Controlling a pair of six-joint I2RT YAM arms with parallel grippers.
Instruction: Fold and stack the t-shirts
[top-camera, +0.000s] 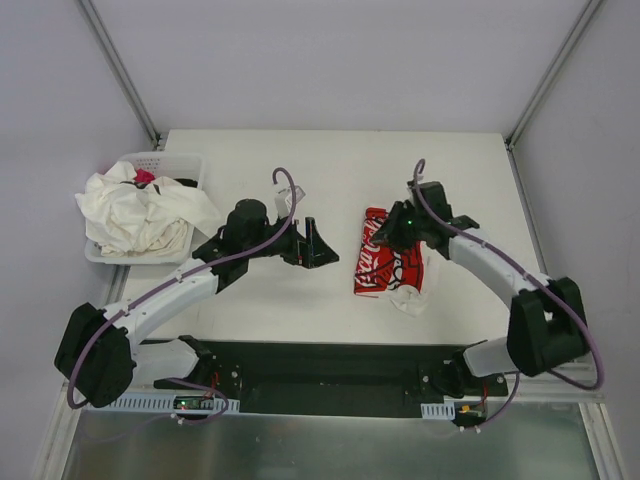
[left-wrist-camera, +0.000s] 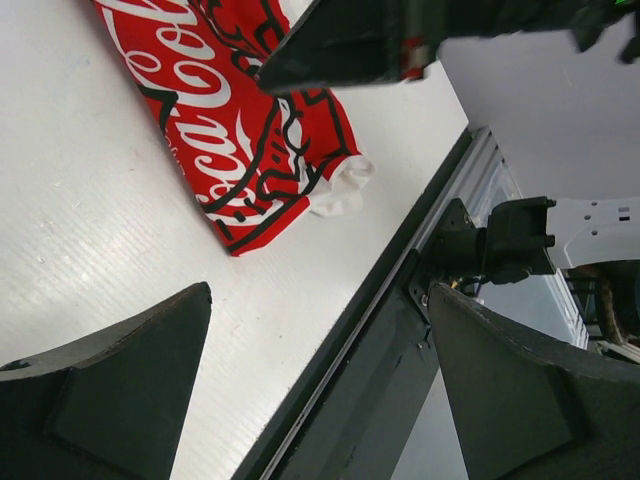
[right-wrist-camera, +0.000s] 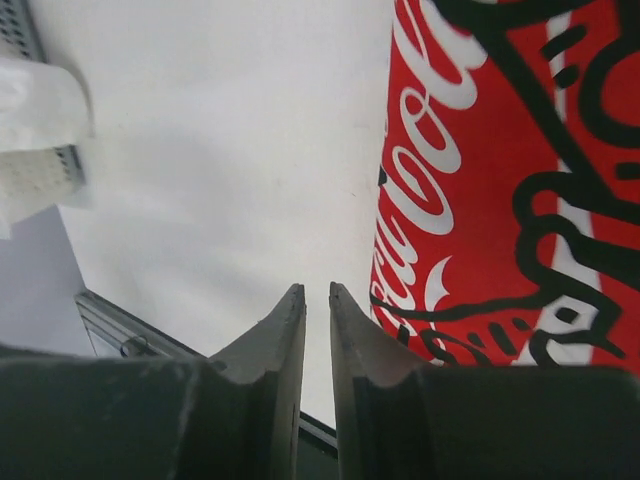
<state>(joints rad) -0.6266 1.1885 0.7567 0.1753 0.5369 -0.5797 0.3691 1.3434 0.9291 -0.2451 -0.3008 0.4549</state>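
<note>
a heap of crumpled off-white t-shirts (top-camera: 140, 215) fills the white perforated basket (top-camera: 185, 160) at the far left edge of the counter (top-camera: 280, 170), spilling over its rim, with a bit of pink fabric (top-camera: 146, 177) showing near the top. a folded red coca-cola t-shirt (top-camera: 380, 275) (left-wrist-camera: 250, 150) (right-wrist-camera: 500, 200), white cloth poking out at its near end, lies flat on the right half of the counter. the left jaws stand wide and empty over bare counter near the middle, well apart from the basket. the right jaws are nearly together, only a thin gap between them and nothing in it, hanging over the red shirt's left edge.
</note>
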